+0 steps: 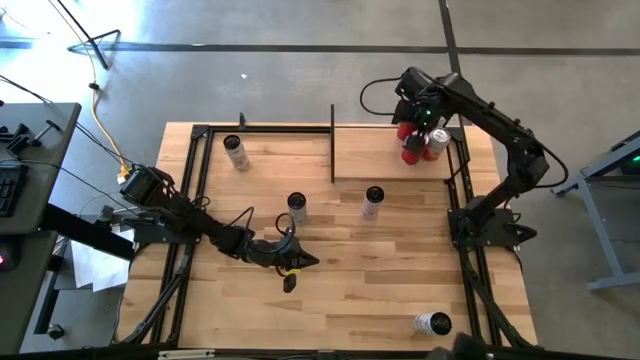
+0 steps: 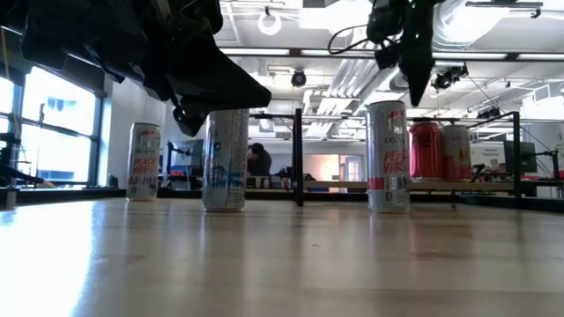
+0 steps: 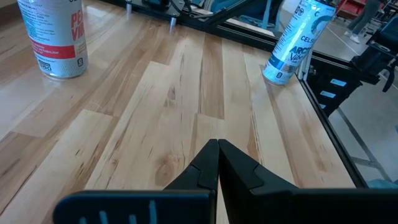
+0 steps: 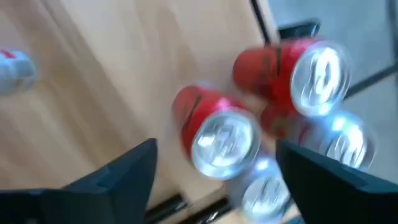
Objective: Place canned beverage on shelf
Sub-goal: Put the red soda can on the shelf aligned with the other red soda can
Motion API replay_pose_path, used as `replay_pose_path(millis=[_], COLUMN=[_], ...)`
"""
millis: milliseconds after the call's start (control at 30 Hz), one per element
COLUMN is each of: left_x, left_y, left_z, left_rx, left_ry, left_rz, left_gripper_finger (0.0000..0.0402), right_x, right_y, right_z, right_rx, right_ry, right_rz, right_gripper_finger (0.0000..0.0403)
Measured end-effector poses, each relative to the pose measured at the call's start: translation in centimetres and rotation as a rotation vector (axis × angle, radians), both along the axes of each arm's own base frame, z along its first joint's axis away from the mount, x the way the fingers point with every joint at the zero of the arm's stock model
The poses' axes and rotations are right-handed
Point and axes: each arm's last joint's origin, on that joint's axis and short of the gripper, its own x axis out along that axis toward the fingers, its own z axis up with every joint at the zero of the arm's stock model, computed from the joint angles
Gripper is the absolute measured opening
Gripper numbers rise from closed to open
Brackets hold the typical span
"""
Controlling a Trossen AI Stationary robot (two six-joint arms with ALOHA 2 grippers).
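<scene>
The shelf is a pale wood platform edged by black bars at the table's far right. Three red cans and a white can stand on its far right part. My right gripper hangs open above these cans. In the right wrist view its fingers stand to either side of a red can's top, clear of it. My left gripper is shut and empty over the table's middle, near the front. Its closed fingertips show over bare planks.
Three white cans stand upright on the tabletop: far left, middle, and right of middle. A blue-and-white can stands at the near right corner. A black upright bar bounds the shelf's left side.
</scene>
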Motion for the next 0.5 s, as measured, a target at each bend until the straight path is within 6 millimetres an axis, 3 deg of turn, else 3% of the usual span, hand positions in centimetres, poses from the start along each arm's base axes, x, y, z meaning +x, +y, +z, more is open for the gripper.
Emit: replay_pose_path(millis=[133,333,500], left_x=[0.0,0.0,0.0], left_y=[0.0,0.0,0.0], left_z=[0.0,0.0,0.0], left_rx=[0.000,0.000,0.001], left_ry=[0.000,0.000,0.000], left_rz=[0.000,0.000,0.000], left_gripper_finger=[0.0000,0.0000,0.0000], right_x=[-0.5,-1.1,-1.6], right_y=[1.1,2.4,2.7], right_z=[0.0,-4.5,-7.5], right_rx=[0.086,0.208,0.170], right_ry=[0.049,0.148,0.114], right_rz=[-0.088,-0.032,-0.011], right_gripper_finger=[0.0207,0.0021,0.0032])
